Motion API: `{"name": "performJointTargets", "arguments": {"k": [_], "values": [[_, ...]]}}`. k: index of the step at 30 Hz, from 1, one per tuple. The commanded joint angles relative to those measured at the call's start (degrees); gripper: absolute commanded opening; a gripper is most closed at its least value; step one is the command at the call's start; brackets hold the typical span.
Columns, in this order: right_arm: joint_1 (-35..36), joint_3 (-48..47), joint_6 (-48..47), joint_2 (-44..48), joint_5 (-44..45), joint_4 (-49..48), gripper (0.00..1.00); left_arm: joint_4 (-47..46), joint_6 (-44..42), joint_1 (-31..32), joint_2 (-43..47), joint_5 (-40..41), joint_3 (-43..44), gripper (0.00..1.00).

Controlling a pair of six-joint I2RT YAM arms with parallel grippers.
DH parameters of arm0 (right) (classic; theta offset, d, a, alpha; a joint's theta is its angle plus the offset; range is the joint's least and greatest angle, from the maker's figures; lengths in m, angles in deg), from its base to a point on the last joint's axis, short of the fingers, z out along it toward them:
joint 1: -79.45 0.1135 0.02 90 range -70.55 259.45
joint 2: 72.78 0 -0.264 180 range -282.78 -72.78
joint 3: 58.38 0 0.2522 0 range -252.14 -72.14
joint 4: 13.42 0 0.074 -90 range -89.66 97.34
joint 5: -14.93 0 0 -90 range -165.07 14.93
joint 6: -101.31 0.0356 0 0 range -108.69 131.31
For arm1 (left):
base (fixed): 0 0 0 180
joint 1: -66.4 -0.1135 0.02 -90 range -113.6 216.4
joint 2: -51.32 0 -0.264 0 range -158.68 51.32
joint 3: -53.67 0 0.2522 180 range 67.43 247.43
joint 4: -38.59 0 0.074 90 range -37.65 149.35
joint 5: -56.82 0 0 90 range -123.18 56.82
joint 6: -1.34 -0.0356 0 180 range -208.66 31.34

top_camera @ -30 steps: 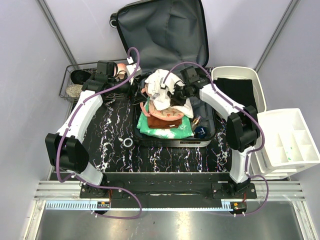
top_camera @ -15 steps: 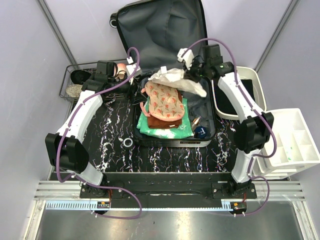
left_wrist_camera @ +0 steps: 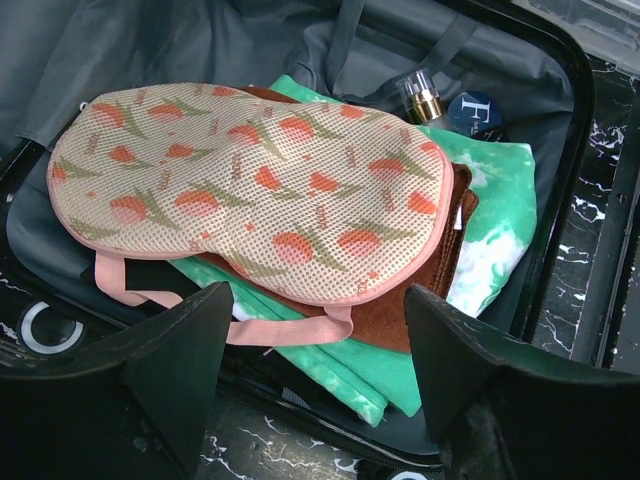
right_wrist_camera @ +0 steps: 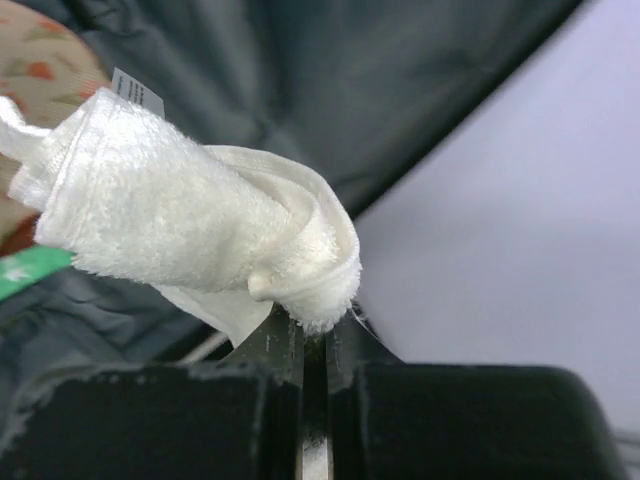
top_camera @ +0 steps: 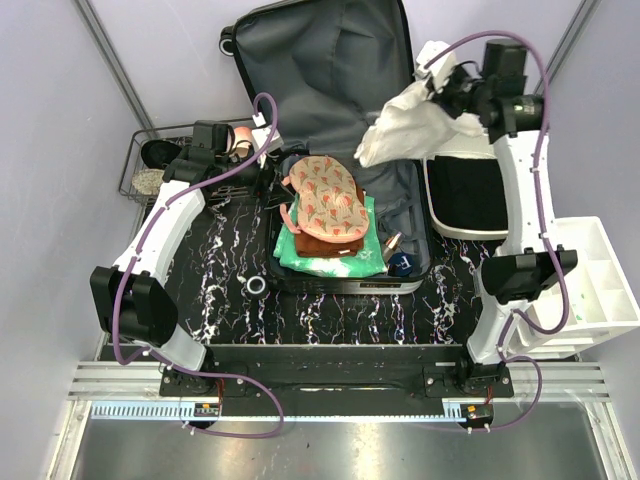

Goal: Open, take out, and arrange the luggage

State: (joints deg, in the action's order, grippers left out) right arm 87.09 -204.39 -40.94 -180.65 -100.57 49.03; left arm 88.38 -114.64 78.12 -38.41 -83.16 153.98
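Dangling a white terry towel (top_camera: pixel 410 130) in the air, the right claw (top_camera: pixel 455 95) pinches it tight; the left claw (left_wrist_camera: pixel 315 335) gapes wide over the open luggage (top_camera: pixel 320 60), which lies in the middle of the tabletop (top_camera: pixel 220 270).

Luggage (top_camera: pixel 330 70): one, lid up. Holds one tulip-print mesh pouch (top_camera: pixel 325 195), one brown cloth (top_camera: pixel 322 243), one green tie-dye garment (top_camera: pixel 330 262), one gold-collared bottle (top_camera: pixel 391 243), one dark blue round cap (top_camera: pixel 402 264). White towel (top_camera: pixel 410 125): one, aloft over the case's right rear corner. Luggage wheel (top_camera: pixel 256 286): one at the case's front left corner. White bins: two at the right edge, one plain bin (top_camera: pixel 470 236), one divided bin (top_camera: pixel 590 285). Wire basket (top_camera: pixel 130 170): one, left edge.
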Motion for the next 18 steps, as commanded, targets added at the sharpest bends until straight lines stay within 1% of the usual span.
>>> {"name": "performJointTargets", "arguments": {"k": [1, 2, 6, 9, 13, 18], "values": [[-5.0, -9.0, -6.2, -1.6, 0.1, 1.4, 0.0, -3.5, 0.6, -0.2, 0.5, -2.7, 1.4, 0.74], [-6.1, -11.8, -7.4, -2.5, 0.0, 1.8, 0.0, -3.4, 0.6, -0.3, 0.5, -2.6, 1.4, 0.74], [-11.9, -16.3, -11.1, -6.1, 0.0, 2.3, 0.0, -3.4, 0.7, -0.3, 0.5, -2.5, 1.3, 0.74], [-14.0, -17.0, -13.2, -8.7, 1.0, 1.0, 0.0, -3.5, 0.9, -0.3, 0.5, -2.5, 1.0, 0.74], [-16.7, -17.0, -13.2, -13.1, 3.5, -2.6, 0.0, -3.5, 0.9, -0.3, 0.6, -2.0, 0.6, 0.74], [-17.4, -17.1, -14.3, -18.0, 5.2, -7.0, 0.0, -3.3, 0.7, -0.3, 0.4, -1.4, 0.5, 0.74]]}}
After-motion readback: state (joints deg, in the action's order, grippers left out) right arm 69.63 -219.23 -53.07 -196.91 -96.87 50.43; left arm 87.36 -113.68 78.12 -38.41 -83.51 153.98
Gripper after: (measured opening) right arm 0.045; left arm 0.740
